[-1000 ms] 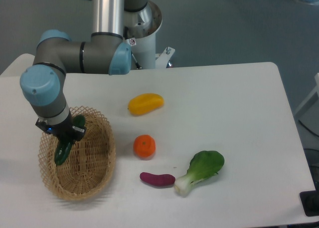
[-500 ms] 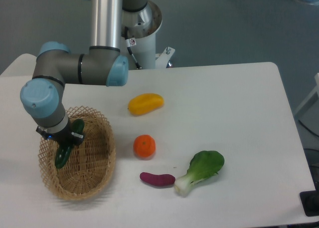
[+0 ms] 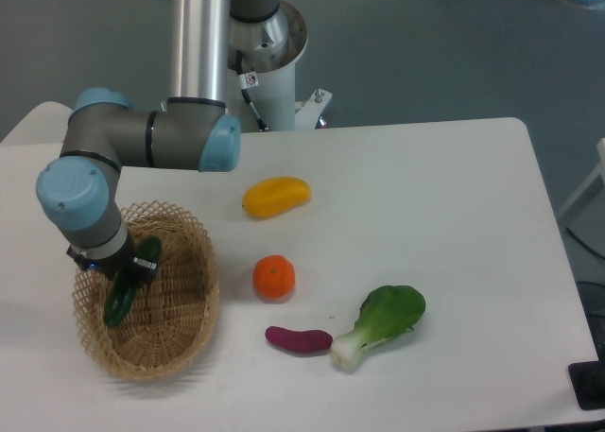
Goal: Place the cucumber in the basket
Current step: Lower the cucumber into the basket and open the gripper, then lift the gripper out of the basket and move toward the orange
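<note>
The cucumber (image 3: 126, 290) hangs tilted inside the basket (image 3: 180, 342), its lower end down among the weave at the left side. The gripper (image 3: 129, 271) is clamped around its middle. Right of the basket on the table (image 3: 454, 215) lie a mango (image 3: 275, 196), an orange (image 3: 274, 277), an eggplant (image 3: 298, 338) and a bok choy (image 3: 383, 322).

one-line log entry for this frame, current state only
phase: place | hand: shut on cucumber, over basket | cucumber: tilted, inside basket rim, not released | table: orange, bok choy untouched
</note>
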Robot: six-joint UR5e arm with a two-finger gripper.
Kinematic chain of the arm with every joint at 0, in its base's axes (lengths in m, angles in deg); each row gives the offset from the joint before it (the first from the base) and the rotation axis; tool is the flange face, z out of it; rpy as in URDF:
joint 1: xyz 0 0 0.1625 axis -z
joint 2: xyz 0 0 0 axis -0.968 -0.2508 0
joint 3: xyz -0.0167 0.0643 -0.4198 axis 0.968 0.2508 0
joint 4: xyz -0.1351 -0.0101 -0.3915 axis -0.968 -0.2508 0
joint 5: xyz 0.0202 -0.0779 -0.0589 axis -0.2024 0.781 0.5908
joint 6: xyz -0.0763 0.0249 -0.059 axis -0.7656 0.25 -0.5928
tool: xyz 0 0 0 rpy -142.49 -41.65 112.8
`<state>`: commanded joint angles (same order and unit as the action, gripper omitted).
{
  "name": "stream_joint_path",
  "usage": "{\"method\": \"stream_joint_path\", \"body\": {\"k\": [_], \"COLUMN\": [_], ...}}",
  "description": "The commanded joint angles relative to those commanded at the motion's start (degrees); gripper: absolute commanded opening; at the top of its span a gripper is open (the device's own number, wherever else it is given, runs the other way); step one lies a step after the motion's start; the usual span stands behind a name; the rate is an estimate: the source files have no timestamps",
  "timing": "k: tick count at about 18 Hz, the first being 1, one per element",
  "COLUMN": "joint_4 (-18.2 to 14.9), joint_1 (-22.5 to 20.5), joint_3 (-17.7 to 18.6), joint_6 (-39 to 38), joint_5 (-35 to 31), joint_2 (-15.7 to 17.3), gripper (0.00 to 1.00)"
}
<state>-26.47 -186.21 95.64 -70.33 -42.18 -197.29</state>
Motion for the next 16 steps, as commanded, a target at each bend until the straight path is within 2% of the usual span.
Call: {"method": "stream_joint_path", "body": {"k": [3, 6, 10, 14, 16], "joint_4": [-0.2, -0.8, -1.4, -4.9, -5.5], "joint_1": [-2.0, -5.4, -11.9, -19.1, -22.2], "joint_3": [-2.7, -4.0, -3.1, -1.9, -0.3], "joint_6": [3.9, 12.2, 24.8, 39.3, 47.2], "joint_5": [-1.6, -7.6, -8.0, -7.9, -7.7], "joint_2": [0.5, 2.4, 6.1, 9.4, 11.0], "gripper": [1.0, 1.0, 1.0, 1.0, 1.0]}}
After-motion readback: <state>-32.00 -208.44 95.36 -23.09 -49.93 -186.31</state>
